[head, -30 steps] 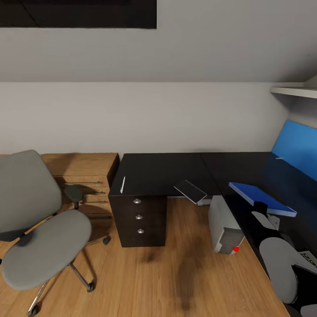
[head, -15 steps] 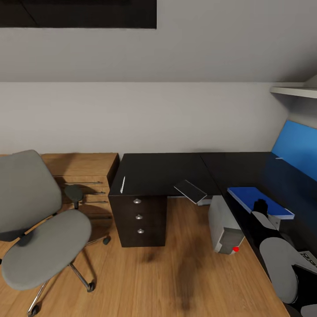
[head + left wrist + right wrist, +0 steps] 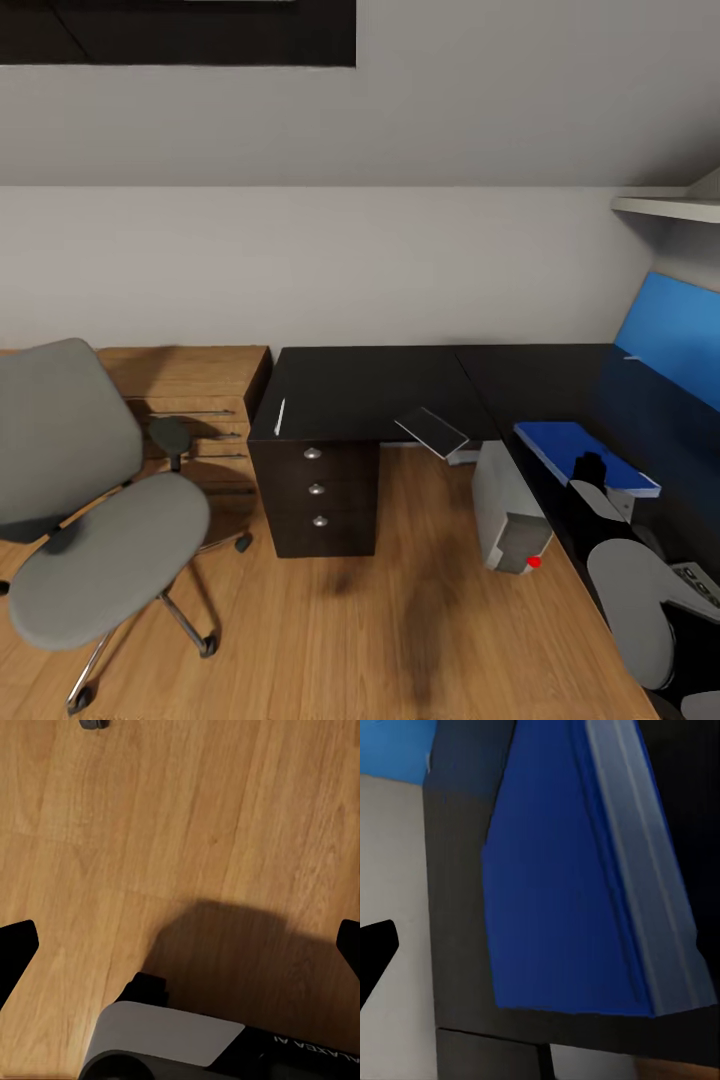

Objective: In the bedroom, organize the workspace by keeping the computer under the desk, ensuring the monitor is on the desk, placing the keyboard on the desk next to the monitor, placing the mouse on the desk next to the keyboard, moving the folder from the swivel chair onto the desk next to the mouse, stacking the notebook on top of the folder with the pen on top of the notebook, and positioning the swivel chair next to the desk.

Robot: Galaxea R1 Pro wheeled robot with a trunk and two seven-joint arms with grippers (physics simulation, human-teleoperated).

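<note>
Blue, thin and flat, the rectangular folder (image 3: 580,452) lies on the long black L-shaped desk (image 3: 370,392) at the head view's right, and looks light, stiff and slick, best pinched at an overhanging edge. Above it the right gripper (image 3: 540,945) hangs spread and empty; the left gripper (image 3: 180,945) gapes over bare wooden floor (image 3: 187,817). At centre, the thin grey notebook (image 3: 432,431) overhangs the desk's front edge

Wooden drawer unit (image 3: 190,400), blue wall panel (image 3: 675,335)
</note>
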